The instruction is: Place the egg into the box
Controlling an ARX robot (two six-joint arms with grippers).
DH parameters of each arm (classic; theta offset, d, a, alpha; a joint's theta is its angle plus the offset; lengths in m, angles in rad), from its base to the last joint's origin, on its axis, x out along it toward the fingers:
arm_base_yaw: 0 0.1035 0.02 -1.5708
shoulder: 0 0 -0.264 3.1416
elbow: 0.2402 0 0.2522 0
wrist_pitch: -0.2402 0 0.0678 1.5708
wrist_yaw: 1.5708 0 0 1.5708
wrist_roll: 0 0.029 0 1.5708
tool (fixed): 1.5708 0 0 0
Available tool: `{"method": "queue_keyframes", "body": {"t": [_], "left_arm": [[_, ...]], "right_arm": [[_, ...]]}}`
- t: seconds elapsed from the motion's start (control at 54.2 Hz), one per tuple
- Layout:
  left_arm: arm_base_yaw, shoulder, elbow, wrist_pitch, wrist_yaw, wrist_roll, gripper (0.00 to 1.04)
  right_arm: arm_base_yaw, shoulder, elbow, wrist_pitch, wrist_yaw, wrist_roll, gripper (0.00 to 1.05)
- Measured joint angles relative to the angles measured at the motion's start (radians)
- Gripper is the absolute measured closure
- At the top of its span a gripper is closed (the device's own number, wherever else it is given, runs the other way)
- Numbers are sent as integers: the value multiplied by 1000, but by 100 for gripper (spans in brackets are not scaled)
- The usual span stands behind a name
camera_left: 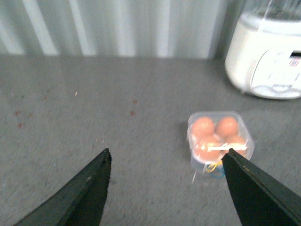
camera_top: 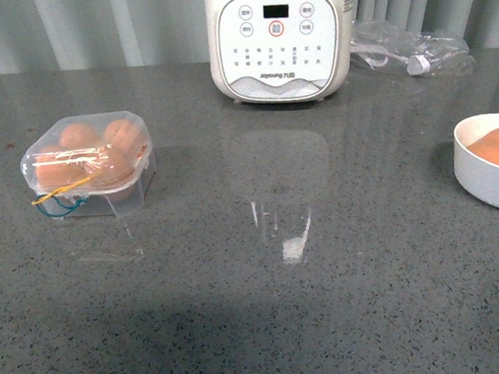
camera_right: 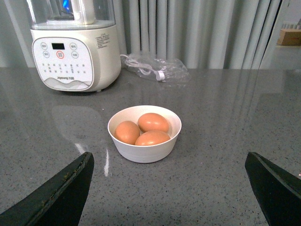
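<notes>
My two pincers (camera_left: 165,162) (camera_right: 169,162) are wide apart and hold nothing, and the box (camera_top: 87,166), left of the cooker (camera_top: 275,32), has its lid down over four eggs.

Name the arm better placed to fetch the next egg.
Probably the right: its open gripper faces the white bowl holding three eggs. The left gripper, also open, faces the box, whose lid appears closed over four eggs.

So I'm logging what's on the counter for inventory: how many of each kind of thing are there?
Eggs in the clear box: 4
Eggs in the white bowl: 3
Clear egg boxes: 1
White bowls: 1
White appliances with buttons: 1
Clear plastic bags with a cable: 1
Total: 11
</notes>
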Motion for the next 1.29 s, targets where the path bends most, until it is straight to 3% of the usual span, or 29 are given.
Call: {"method": "queue_keyframes", "body": {"t": [0.074,0.387,0.461,0.535,0.664,1.291], "left_arm": [[-32,-45,-66,84,-26,-35,47],[-132,-175,-248,120,-126,-73,102],[-150,-200,-269,122,-146,-76,101],[-216,-229,-292,122,-233,-76,101],[-254,-273,-328,117,-243,-77,101],[-257,-454,-422,39,-245,-79,101]], "right_arm": [[0,0,0,0,0,0,7],[0,0,0,0,0,0,7],[0,0,0,0,0,0,7],[0,0,0,0,0,0,7],[0,0,0,0,0,0,7],[0,0,0,0,0,0,7]]}}
